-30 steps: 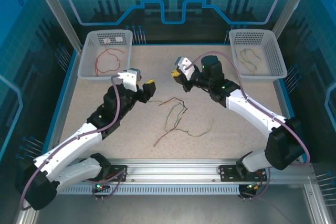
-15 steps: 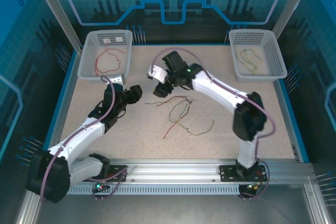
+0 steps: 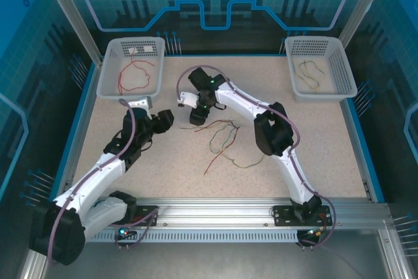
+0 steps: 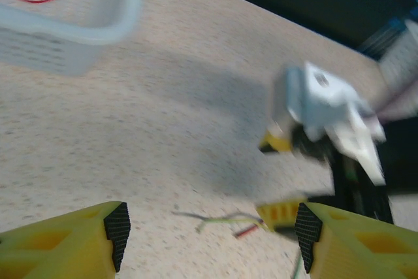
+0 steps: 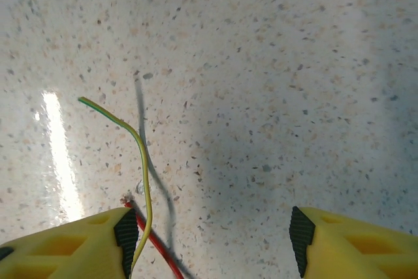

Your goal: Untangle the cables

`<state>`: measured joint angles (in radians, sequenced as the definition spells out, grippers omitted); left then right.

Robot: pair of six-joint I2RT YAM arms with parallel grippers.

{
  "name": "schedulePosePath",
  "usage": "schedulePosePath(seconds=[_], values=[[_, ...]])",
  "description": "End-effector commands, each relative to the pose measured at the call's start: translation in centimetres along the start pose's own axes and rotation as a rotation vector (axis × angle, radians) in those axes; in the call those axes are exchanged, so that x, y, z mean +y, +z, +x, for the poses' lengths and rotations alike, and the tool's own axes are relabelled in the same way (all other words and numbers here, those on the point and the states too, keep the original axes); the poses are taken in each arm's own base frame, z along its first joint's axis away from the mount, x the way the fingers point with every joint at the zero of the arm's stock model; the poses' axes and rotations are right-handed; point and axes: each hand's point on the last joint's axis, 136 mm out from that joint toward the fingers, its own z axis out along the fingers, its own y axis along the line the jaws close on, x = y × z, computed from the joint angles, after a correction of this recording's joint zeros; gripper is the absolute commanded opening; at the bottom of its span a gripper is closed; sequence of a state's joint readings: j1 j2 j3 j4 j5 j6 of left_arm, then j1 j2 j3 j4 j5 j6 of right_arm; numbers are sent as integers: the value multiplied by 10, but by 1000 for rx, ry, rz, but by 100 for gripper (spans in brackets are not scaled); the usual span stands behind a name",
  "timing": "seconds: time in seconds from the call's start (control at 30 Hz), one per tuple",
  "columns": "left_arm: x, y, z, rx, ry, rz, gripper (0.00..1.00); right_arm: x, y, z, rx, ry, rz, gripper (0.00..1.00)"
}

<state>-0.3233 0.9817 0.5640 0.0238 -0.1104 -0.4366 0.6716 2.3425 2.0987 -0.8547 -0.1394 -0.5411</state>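
Observation:
A loose tangle of thin red and yellow-green cables (image 3: 221,140) lies on the speckled table, mid-way between the arms. My right gripper (image 3: 198,117) hangs over the tangle's left ends, open. In its wrist view, a yellow-green cable (image 5: 140,155) and a red cable (image 5: 155,245) run beside the left finger's pad, with bare table between the fingers of the right gripper (image 5: 212,240). My left gripper (image 3: 163,119) is just left of it, also open and empty (image 4: 208,233), facing the cable ends (image 4: 225,219).
A white basket (image 3: 108,83) at the back left holds a red cable (image 3: 134,73). A second basket (image 3: 346,76) at the back right holds olive cables (image 3: 310,73). The right gripper's white body (image 4: 320,102) is close ahead of my left fingers.
The right arm has swung left across the table and down onto the cables' left ends, its jaws now open. The left gripper has drawn back a little to the left.

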Motion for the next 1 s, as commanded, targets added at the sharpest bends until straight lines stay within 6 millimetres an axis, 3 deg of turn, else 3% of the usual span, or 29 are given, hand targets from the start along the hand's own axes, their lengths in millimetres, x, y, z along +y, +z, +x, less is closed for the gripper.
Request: schedulePosePath(seconds=[0.0, 0.1, 0.2, 0.27, 0.43, 0.53, 0.7, 0.97], values=[[-56, -12, 17, 40, 210, 207, 71, -16, -84, -33, -246, 184, 36, 66], [-97, -22, 48, 91, 345, 368, 71, -28, -143, -34, -428, 356, 127, 67], [-128, -34, 88, 178, 485, 498, 71, -34, -194, -11, -555, 542, 233, 67], [-139, -41, 112, 219, 580, 544, 71, -27, -214, 9, -611, 600, 296, 68], [-150, -51, 150, 327, 618, 630, 72, -3, -233, 71, -651, 688, 400, 72], [-146, -50, 168, 394, 626, 610, 71, 5, -236, 96, -651, 723, 430, 72], [-135, -48, 198, 509, 638, 563, 71, 14, -238, 106, -714, 719, 445, 72], [-124, -26, 223, 560, 638, 511, 80, 14, -237, 97, -799, 699, 421, 73]])
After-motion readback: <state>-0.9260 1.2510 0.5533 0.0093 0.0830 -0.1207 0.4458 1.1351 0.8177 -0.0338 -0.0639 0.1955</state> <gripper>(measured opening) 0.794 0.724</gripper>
